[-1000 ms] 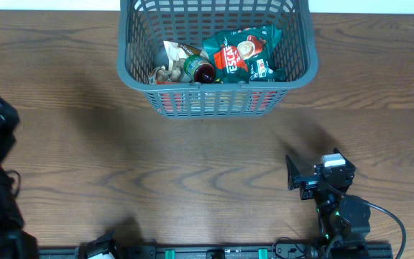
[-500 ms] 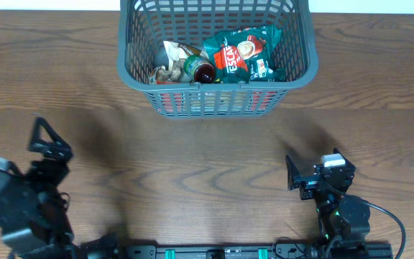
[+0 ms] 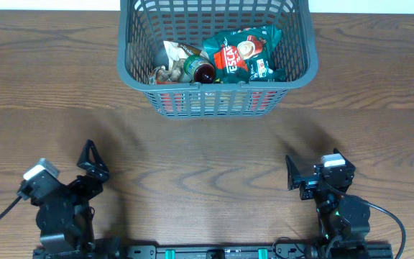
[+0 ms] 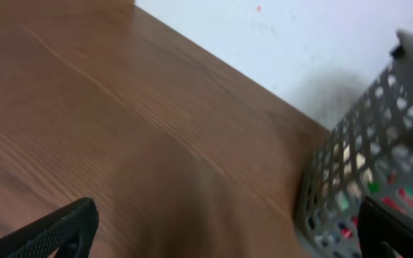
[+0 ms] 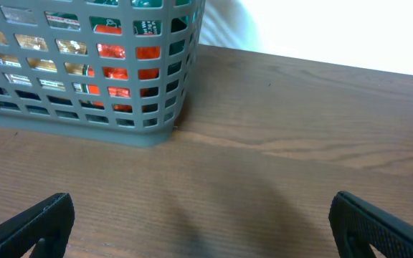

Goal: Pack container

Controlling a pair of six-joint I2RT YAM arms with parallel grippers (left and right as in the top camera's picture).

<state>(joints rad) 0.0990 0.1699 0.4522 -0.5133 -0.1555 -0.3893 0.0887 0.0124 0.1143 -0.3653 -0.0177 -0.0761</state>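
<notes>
The dark grey slotted container (image 3: 134,69) stands at the far middle of the table. It holds a green coffee packet (image 3: 241,56), a dark-capped bottle (image 3: 199,70) and other packets. Its wall also shows in the left wrist view (image 4: 350,179) and in the right wrist view (image 5: 84,118). My left gripper (image 3: 90,162) is near the front left, open and empty, with bare table between its fingers (image 4: 224,229). My right gripper (image 3: 293,173) is near the front right, open and empty over bare table (image 5: 201,222).
The wooden table (image 3: 207,151) stretches between the container and both arms. A white wall (image 4: 300,36) lies behind the table's far edge. A black rail (image 3: 207,252) runs along the front edge.
My left arm has swung in from the far left edge to the front left of the table and lowered. The right arm and the container have not moved.
</notes>
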